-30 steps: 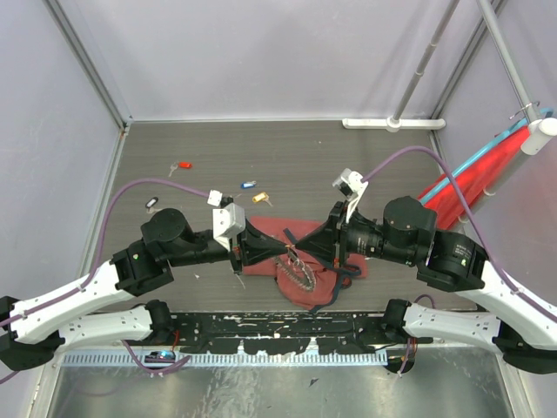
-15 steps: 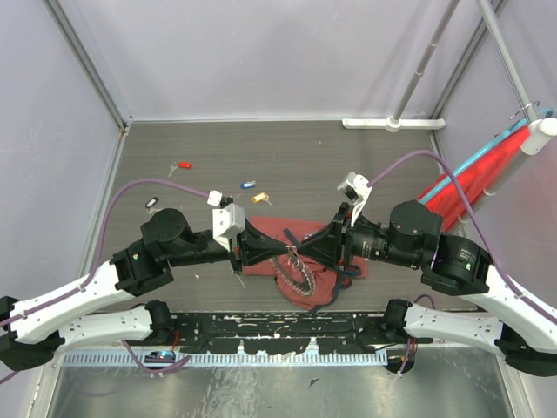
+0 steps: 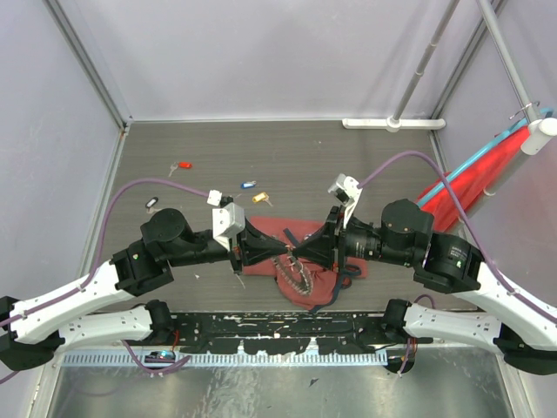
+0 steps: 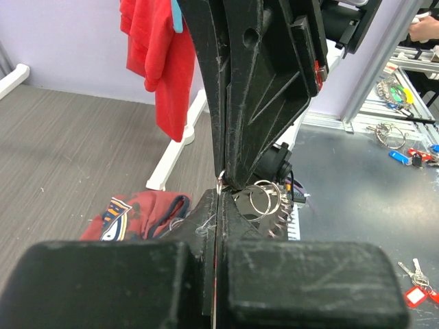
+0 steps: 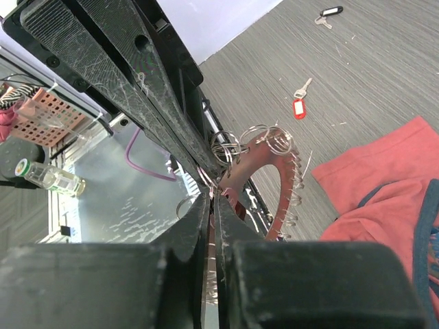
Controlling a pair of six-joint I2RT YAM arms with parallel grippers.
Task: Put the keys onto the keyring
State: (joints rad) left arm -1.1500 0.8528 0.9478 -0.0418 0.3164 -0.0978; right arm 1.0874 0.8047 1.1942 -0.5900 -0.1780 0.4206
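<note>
My left gripper [image 3: 284, 251] and right gripper [image 3: 298, 251] meet tip to tip above a dark-red cloth bag [image 3: 271, 232]. The keyring [image 3: 302, 277], a curved band fringed with small silvery rings, hangs just below them. In the left wrist view my jaws [image 4: 219, 192] are shut on its edge, with its rings [image 4: 266, 199] just beyond. In the right wrist view my jaws [image 5: 211, 195] are closing on a thin wire ring of the keyring [image 5: 285, 179]. Loose red [image 3: 183, 165], blue [image 3: 248, 185], yellow [image 3: 259, 198] and black [image 3: 152, 203] keys lie on the floor.
A red cloth [image 3: 470, 178] with a blue bar leans at the right wall. A white pole foot [image 3: 387, 123] stands at the back. The metal rail [image 3: 278, 329] with the arm bases runs along the near edge. Grey walls close in left and back.
My right gripper has moved a little left and closed in on the left gripper's tip. The left arm and the hanging keyring have stayed in place.
</note>
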